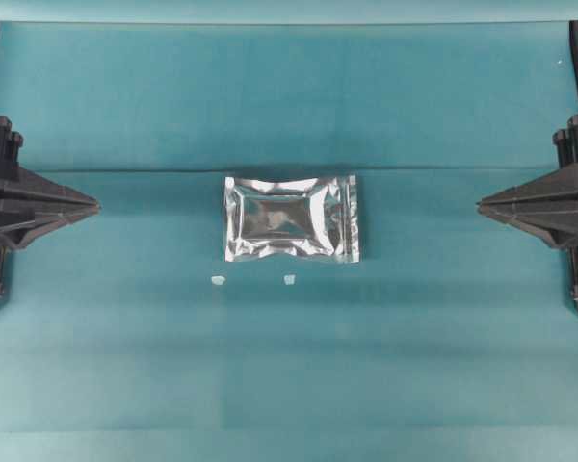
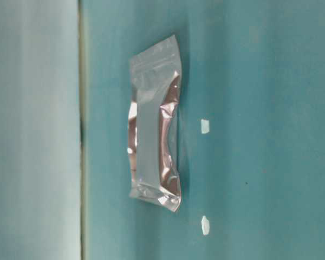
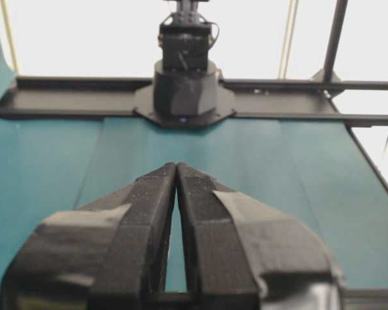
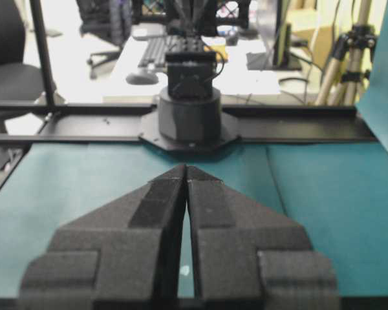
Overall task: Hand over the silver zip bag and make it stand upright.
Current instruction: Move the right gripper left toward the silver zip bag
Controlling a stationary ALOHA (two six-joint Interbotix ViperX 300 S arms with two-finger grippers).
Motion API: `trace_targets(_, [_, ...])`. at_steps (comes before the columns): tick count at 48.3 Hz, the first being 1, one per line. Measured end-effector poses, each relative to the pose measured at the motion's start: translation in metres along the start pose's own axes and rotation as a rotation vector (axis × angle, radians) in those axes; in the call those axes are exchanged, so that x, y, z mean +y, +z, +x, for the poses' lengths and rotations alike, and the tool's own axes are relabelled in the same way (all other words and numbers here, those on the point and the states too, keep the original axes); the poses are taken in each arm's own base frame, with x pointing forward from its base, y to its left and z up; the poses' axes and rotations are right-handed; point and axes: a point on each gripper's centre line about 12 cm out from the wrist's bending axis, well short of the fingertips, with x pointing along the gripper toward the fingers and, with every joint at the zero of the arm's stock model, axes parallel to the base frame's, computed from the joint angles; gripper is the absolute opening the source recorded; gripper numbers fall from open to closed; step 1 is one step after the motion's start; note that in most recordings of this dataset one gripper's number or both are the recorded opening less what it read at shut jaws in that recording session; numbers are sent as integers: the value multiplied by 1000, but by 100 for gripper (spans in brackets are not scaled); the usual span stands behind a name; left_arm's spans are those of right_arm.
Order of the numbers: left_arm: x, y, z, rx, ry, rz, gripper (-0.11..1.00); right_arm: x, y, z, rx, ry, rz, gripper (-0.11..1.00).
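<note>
The silver zip bag [image 1: 291, 218] lay flat on the teal counter [image 1: 443, 337], midway between the two sets of fingers and well apart from both. The left fingers [image 1: 94, 205] were clenched tip to tip on nothing, and the right fingers [image 1: 482, 204] were clenched likewise, both pointing toward the bag. Two white scraps [image 1: 217, 280] lay just beside the bag's near edge.
</note>
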Motion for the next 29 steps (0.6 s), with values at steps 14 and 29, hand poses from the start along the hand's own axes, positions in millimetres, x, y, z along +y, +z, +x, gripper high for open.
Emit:
trace_targets(14, [-5, 17, 21, 24, -23, 32, 0, -1, -9, 20, 211, -37, 252, 0])
trace_targets(29, [-5, 10, 34, 101, -23, 26, 0, -23, -22, 49, 319, -215, 696, 0])
